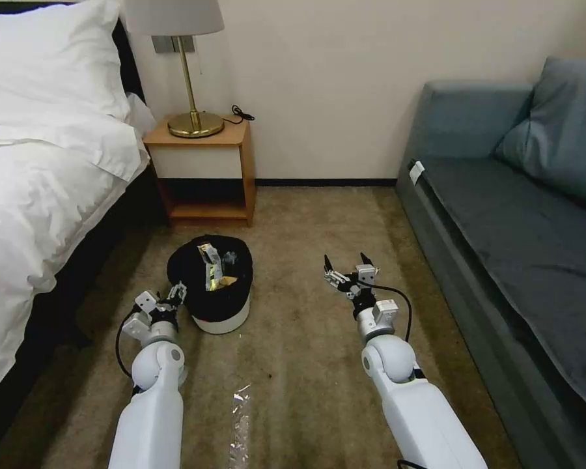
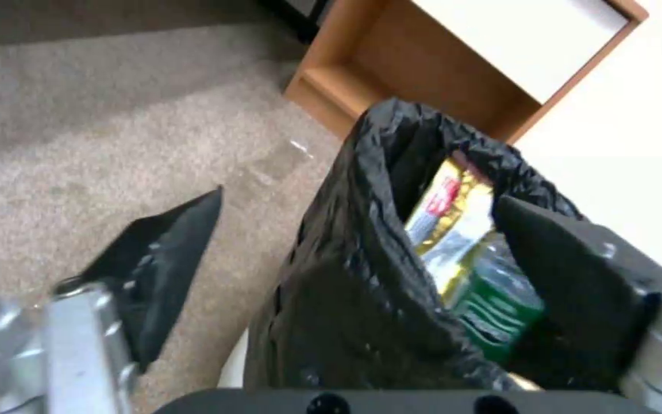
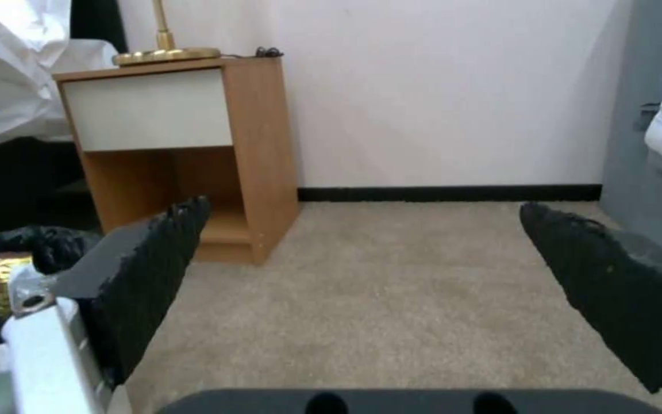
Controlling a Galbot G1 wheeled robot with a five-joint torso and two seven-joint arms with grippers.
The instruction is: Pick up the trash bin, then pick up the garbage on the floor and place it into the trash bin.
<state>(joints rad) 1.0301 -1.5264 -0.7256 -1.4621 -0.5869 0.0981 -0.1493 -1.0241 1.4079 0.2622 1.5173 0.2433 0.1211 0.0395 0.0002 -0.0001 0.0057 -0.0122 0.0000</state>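
The bin (image 1: 218, 286) stands on the carpet (image 1: 306, 339) with wrappers (image 2: 454, 230) inside its liner. The left gripper (image 1: 174, 293) straddles its near rim, 1 finger (image 2: 569, 270) inside, jaws spread. The right gripper (image 1: 349, 268) hovers open, well apart.

One trash bin (image 1: 209, 286), one lamp (image 1: 182, 65), two end effectors.

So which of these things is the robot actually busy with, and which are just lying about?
In use: trash bin, garbage inside it, left gripper at its rim, right gripper empty.
Lying about: tape strip, nightstand, lamp, bed, sofa.
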